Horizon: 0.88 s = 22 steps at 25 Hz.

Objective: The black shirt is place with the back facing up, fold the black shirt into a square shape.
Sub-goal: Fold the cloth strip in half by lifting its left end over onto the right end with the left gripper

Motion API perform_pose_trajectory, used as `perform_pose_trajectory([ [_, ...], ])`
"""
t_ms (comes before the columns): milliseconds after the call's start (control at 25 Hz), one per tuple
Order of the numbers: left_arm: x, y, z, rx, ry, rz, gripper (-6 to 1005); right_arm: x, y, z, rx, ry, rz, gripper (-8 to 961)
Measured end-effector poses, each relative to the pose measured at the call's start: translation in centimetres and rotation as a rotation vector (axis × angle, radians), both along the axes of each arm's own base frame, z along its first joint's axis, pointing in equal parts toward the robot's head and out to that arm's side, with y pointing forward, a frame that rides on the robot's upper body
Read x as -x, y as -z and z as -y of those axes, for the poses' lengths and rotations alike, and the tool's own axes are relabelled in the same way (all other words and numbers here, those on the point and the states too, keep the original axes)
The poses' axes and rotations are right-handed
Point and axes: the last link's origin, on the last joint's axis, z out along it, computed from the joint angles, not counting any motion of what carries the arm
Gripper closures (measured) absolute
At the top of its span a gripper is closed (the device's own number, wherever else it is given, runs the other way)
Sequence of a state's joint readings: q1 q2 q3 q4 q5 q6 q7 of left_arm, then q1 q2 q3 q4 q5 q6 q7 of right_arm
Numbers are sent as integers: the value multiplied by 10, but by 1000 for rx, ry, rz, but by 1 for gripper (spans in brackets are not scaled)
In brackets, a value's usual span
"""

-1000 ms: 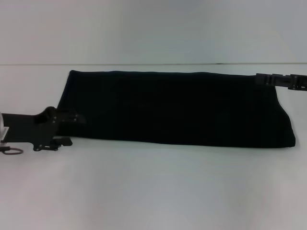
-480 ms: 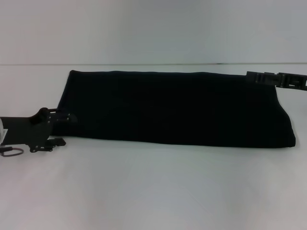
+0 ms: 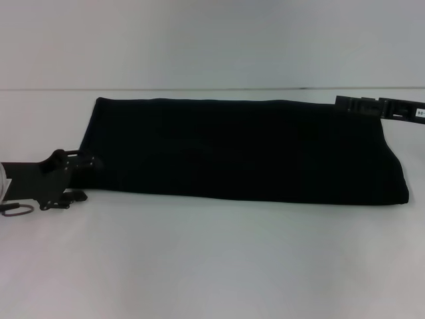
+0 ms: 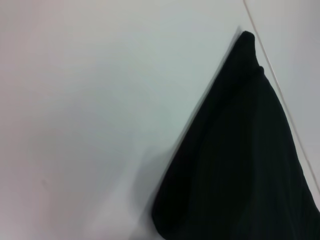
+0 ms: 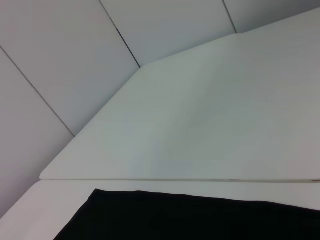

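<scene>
the white table (image 3: 212,266) filled most of the head view, with a pale wall behind its far edge. on it the black shirt (image 3: 239,149) lay flat as a long, wide band, already folded lengthwise, running from the robot's left to its right across the far half of the surface; its far edge sat close to the table's back edge, its right end was rounded at the near corner, and no lettering showed on the upper side. in the left wrist view the shirt (image 4: 240,160) appeared as a dark wedge narrowing to a corner against the bare tabletop (image 4: 90,110), and in the right wrist view only a strip of the cloth (image 5: 190,217) showed below the table's back edge and the wall panels. the left gripper (image 3: 83,166) sat low at the shirt's near left corner, its tip right at the cloth's edge; its fingers were apart, not pinching fabric. the right gripper (image 3: 352,105) reached in over the far right corner of the shirt, just at its edge, and its finger state could not be told.
</scene>
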<state>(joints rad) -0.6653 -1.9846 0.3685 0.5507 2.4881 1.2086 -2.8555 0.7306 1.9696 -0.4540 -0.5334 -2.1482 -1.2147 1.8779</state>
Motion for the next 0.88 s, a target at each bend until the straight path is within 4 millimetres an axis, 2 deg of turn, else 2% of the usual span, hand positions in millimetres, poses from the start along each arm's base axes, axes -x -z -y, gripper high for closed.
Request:
perform_pose_trajectory([
  [360, 2, 2, 2, 2, -5, 1, 186, 1, 2, -2, -7, 4, 2, 66],
  [600, 2, 8, 1, -4, -6, 4, 115, 1, 2, -2, -7, 5, 2, 66],
  [880, 2, 5, -2, -30, -9, 7, 117, 1, 2, -2, -9, 6, 0, 67],
])
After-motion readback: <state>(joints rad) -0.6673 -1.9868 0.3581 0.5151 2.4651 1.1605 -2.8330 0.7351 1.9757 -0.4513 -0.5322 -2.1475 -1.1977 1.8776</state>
